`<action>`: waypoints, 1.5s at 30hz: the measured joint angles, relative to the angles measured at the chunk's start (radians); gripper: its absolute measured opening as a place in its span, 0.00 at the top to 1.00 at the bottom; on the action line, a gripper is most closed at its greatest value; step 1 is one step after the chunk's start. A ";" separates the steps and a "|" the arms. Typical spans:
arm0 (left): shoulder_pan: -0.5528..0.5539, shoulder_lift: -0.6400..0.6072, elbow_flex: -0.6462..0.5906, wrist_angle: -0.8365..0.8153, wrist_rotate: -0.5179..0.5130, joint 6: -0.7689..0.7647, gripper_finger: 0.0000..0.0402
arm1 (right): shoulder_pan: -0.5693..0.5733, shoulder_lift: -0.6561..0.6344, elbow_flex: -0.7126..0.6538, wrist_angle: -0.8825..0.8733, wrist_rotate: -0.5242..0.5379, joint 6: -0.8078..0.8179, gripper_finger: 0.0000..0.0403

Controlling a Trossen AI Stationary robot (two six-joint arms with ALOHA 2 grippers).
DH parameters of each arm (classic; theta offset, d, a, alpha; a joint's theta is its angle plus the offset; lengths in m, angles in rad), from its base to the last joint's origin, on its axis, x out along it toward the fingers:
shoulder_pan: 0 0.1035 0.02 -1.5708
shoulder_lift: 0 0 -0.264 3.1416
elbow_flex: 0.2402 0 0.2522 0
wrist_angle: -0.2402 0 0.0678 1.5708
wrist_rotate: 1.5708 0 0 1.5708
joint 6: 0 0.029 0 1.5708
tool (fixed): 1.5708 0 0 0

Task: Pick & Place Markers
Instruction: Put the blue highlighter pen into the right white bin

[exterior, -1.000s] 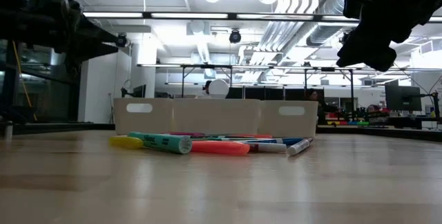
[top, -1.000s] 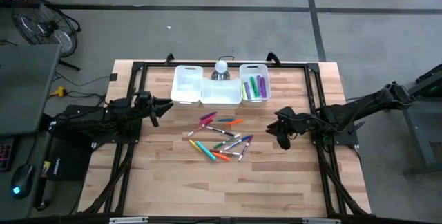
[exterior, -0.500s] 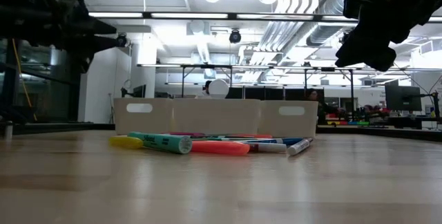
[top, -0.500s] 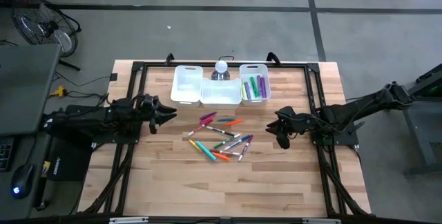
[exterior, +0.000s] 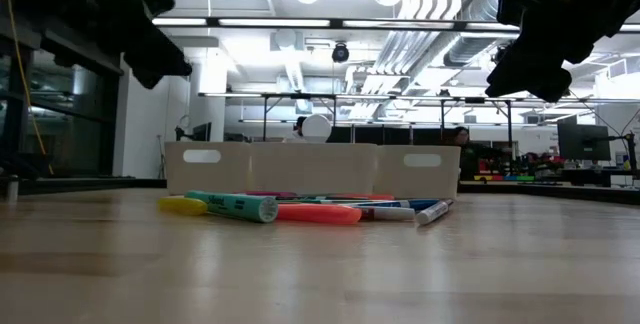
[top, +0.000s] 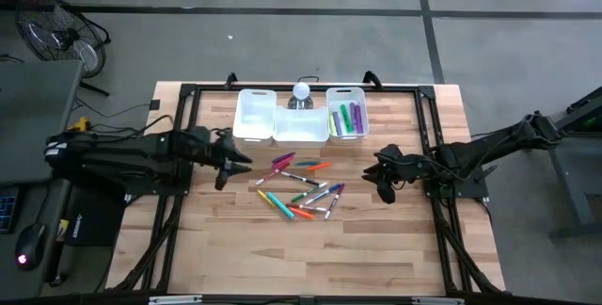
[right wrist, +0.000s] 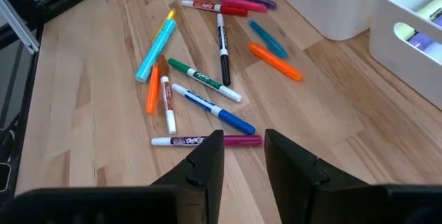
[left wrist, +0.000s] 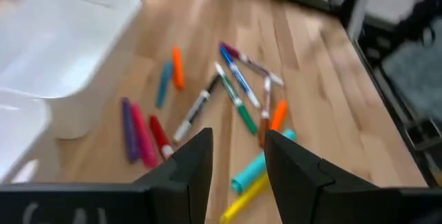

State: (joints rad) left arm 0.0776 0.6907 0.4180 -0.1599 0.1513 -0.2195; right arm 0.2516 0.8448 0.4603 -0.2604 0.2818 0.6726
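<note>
Since the earlier frame, left gripper (top: 235, 161) has been advanced toward the markers (top: 303, 188), fingers slightly apart, nothing held. Right gripper (top: 384, 181) is seen unmoved beside the pile, fingers slightly apart, empty. Markers are scattered mid-table, long axes in mixed directions. Three white bins (top: 301, 128) are set near the far edge; more markers are held in the right-hand bin (top: 347, 96).
</note>
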 joint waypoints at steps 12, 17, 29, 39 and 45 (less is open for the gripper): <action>-0.108 0.346 0.176 -0.024 0.082 0.161 0.68 | 0.000 0.000 0.000 -0.002 -0.003 -0.011 0.77; -0.199 0.506 0.250 -0.040 -0.031 0.236 0.68 | 0.000 0.000 0.000 -0.002 -0.010 -0.023 0.77; -0.297 0.774 0.452 -0.160 -0.176 0.344 0.68 | 0.000 0.000 0.000 -0.004 -0.050 -0.026 0.77; -0.296 0.888 0.549 -0.236 -0.186 0.419 0.68 | 0.000 0.000 0.000 -0.004 -0.056 -0.037 0.77; -0.296 0.919 0.579 -0.271 -0.174 0.486 0.68 | 0.000 0.000 0.000 -0.005 -0.091 -0.054 0.77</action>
State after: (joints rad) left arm -0.2188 1.6092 0.9974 -0.4311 -0.0225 0.2665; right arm 0.2512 0.8452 0.4603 -0.2653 0.1910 0.6190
